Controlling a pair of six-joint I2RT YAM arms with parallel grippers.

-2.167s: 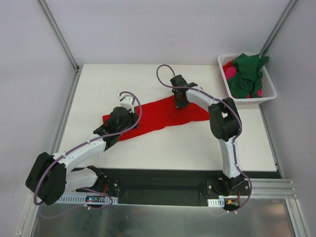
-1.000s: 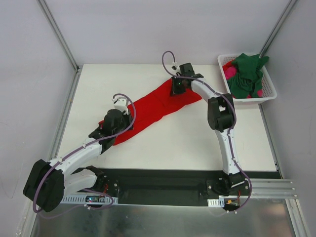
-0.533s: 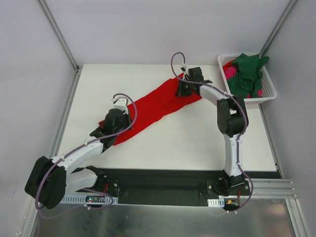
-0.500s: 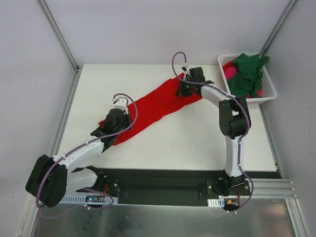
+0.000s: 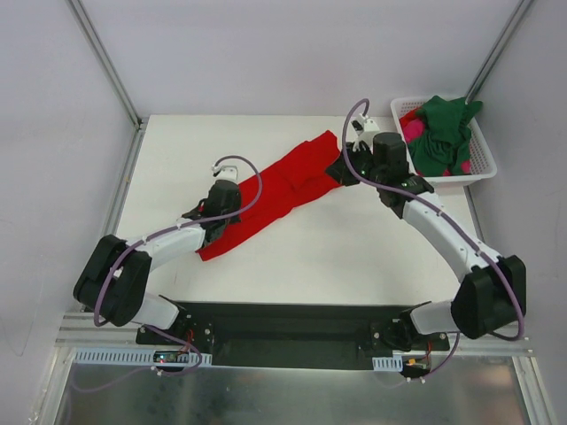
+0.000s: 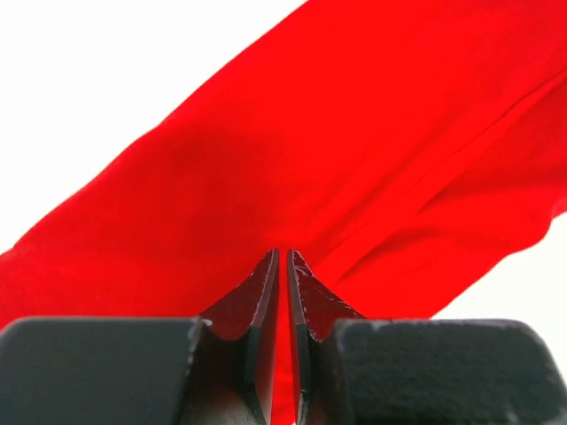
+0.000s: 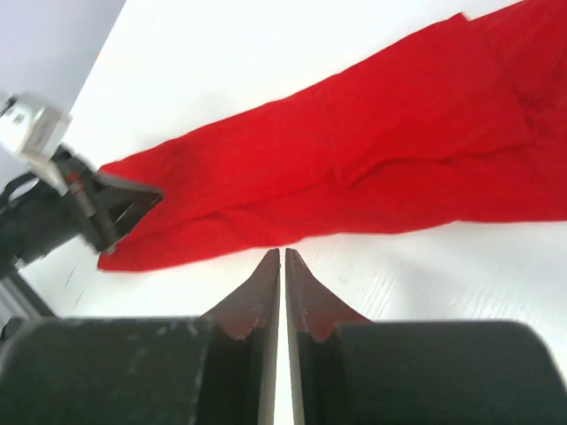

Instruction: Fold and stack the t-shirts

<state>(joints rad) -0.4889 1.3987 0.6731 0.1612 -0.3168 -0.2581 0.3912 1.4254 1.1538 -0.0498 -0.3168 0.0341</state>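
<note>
Red t-shirt (image 5: 283, 186): plain cloth, lying as a long narrow band slantwise across the white surface (image 5: 337, 257), one end toward the near left, the other toward the far right, with soft creases running its length. At the near-left end, the left gripper (image 5: 219, 223) is nearly shut just above the red cloth; its wrist view shows a sliver of red between the fingers (image 6: 266, 292). At the far-right end, on the side facing the basket, the right gripper (image 5: 339, 170) has its jaws drawn almost together. Only a hairline of white surface shows between them, and the tips are up in the air, clear of the shirt. White slotted basket (image 5: 446, 180): at the far right corner of the surface, near the red band but apart from it. Contents: dark green t-shirt (image 5: 443, 133), crumpled and heaped on top; magenta-pink t-shirt (image 5: 411, 133) under it, showing at the left side and again at the near right corner. A purple cable (image 5: 235, 162) loops over each wrist. Small boards (image 5: 168, 357) sit by the arm bases, any print on them too small to read.
</note>
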